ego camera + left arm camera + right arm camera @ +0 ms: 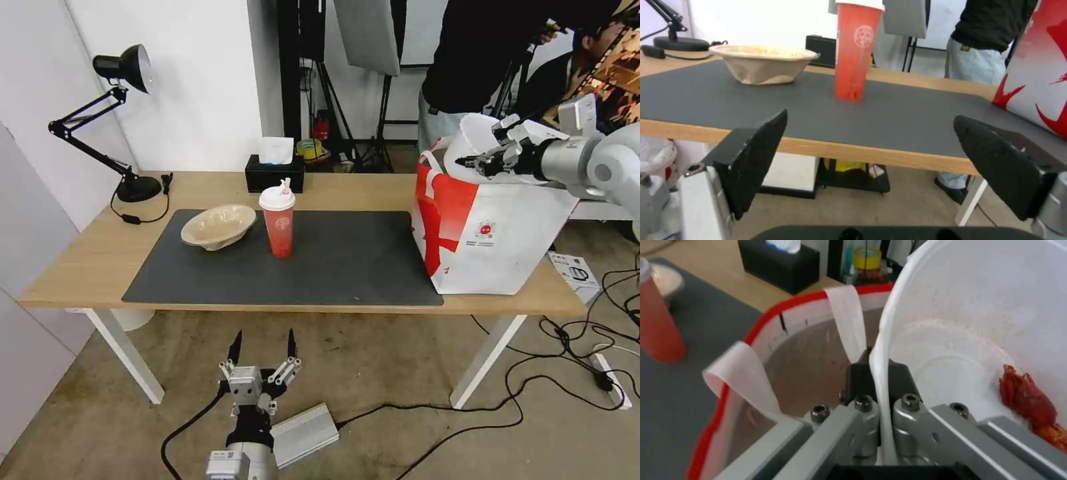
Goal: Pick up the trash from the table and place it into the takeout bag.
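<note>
My right gripper (pixel 475 161) (pixel 878 365) is shut on the rim of the round white bowl (pixel 475 137) (pixel 978 336), which holds red food scraps (pixel 1026 396). It hangs tilted over the open mouth of the takeout bag (pixel 493 230) (pixel 795 353) at the right end of the table (pixel 80 260). The red drink cup (pixel 277 221) (pixel 857 50) with its white lid stands on the dark grey mat (pixel 347 260). Just left of it sits the beige pulp bowl (pixel 219 226) (pixel 762 63). My left gripper (pixel 263 347) (pixel 869 166) is open, low in front of the table's edge, with nothing between its fingers.
A black tissue box (pixel 274 173) stands at the back of the table and a black desk lamp (pixel 113 120) at the far left. Cables and a power strip (pixel 610 380) lie on the floor at the right. A person (pixel 480 60) stands behind the bag.
</note>
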Motion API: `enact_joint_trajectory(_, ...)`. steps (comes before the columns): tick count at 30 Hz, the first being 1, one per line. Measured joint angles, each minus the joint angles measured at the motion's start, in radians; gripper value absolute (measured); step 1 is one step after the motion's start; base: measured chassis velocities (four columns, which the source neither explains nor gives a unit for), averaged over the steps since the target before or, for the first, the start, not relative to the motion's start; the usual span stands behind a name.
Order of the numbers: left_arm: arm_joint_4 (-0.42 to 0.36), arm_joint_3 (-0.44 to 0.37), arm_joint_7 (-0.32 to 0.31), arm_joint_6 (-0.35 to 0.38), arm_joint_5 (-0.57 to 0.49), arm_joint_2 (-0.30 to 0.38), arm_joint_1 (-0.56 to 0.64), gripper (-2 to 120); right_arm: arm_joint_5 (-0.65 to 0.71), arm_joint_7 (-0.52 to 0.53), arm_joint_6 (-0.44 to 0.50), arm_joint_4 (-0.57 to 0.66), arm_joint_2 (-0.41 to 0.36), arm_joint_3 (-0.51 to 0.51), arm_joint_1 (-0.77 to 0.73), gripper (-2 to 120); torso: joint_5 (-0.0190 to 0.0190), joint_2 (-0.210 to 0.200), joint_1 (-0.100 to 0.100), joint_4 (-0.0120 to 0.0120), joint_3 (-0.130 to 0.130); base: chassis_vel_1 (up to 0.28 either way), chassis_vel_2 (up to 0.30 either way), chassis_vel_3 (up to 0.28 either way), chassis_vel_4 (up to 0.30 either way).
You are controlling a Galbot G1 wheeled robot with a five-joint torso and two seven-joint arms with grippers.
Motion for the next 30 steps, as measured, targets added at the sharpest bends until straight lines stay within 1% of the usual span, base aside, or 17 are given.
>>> enact_joint_trajectory(3, 0.006, 0.000, -0.002, 0.000, 0.000, 0.000, -0.005, 100, 0.063, 0.042, -0.002, -0.001, 0.007, 0.016, -0.009, 0, 0.0000, 0.000, 0.000, 0.0000, 0.000, 0.000, 0.000, 0.000, 0.000)
enact_joint_trajectory(5, 0.007, 0.000, -0.002, 0.000, 0.000, 0.000, -0.006, 100, 0.079, 0.055, -0.003, -0.002, 0.008, 0.020, -0.011, 0, 0.0000, 0.000, 0.000, 0.0000, 0.000, 0.000, 0.000, 0.000, 0.000)
enact_joint_trajectory(8, 0.008, 0.000, -0.003, 0.001, 0.000, 0.000, -0.006, 100, 0.171, 0.123, -0.004, -0.002, 0.008, 0.031, -0.017, 0, 0.0000, 0.000, 0.000, 0.0000, 0.000, 0.000, 0.000, 0.000, 0.000)
enact_joint_trajectory(9, 0.008, 0.000, -0.003, 0.001, 0.000, 0.000, -0.006, 100, 0.171, 0.123, -0.004, -0.002, 0.008, 0.031, -0.017, 0, 0.0000, 0.000, 0.000, 0.0000, 0.000, 0.000, 0.000, 0.000, 0.000)
enact_joint_trajectory(12, 0.008, 0.000, -0.004, 0.001, 0.001, 0.000, -0.006, 100, 0.281, 0.197, -0.005, 0.002, 0.007, 0.039, -0.022, 0, 0.0000, 0.000, 0.000, 0.0000, 0.000, 0.000, 0.000, 0.000, 0.000)
enact_joint_trajectory(13, 0.008, 0.000, -0.004, 0.001, 0.001, 0.000, -0.006, 100, 0.281, 0.197, -0.005, 0.002, 0.007, 0.039, -0.022, 0, 0.0000, 0.000, 0.000, 0.0000, 0.000, 0.000, 0.000, 0.000, 0.000)
enact_joint_trajectory(16, 0.007, 0.000, -0.004, 0.001, 0.005, 0.000, -0.005, 100, 0.375, 0.265, -0.005, 0.006, 0.006, 0.050, -0.026, 0, 0.0000, 0.000, 0.000, 0.0000, 0.000, 0.000, 0.000, 0.000, 0.000)
enact_joint_trajectory(28, 0.003, 0.000, -0.005, -0.001, 0.011, 0.000, 0.002, 100, 0.448, 0.318, -0.006, 0.009, 0.006, 0.058, -0.035, 0, 0.0000, 0.000, 0.000, -0.0001, 0.000, 0.000, 0.000, 0.000, 0.000)
enact_joint_trajectory(30, 0.003, 0.000, -0.006, -0.001, 0.012, 0.000, 0.001, 100, 0.483, 0.344, -0.006, 0.013, 0.008, 0.059, -0.035, 0, 0.0000, 0.000, 0.000, -0.0001, 0.000, 0.000, 0.000, 0.000, 0.000)
